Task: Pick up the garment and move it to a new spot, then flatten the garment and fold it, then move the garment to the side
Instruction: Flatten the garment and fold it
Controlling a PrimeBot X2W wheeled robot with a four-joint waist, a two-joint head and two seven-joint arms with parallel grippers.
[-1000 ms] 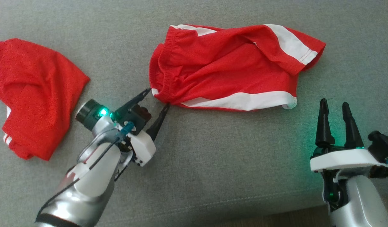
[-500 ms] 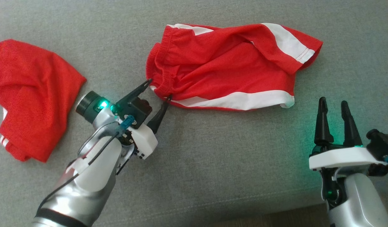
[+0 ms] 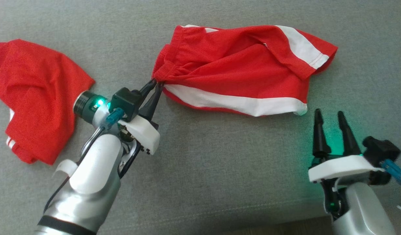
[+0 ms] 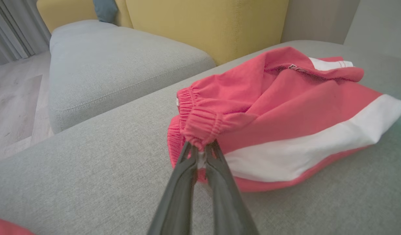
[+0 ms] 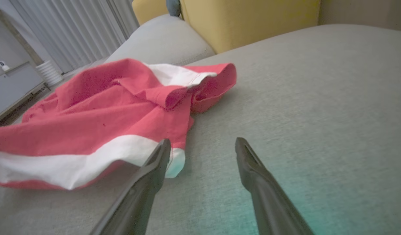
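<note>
The red shorts [image 3: 239, 65] — white side stripes, elastic waistband — lie crumpled on the grey cushion [image 3: 220, 163], hem end folded over on top, the waistband corner bunched into a tight point at the left end.

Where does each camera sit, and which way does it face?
Head: from the robot's head, looks down at the cushion; left end effector shut on the shorts, right end effector open.
Left wrist: looks along its shut fingers at the waistband.
Right wrist: looks along its open fingers at the shorts' hem.
Shared: both wrist views show the yellow backrest.
</note>
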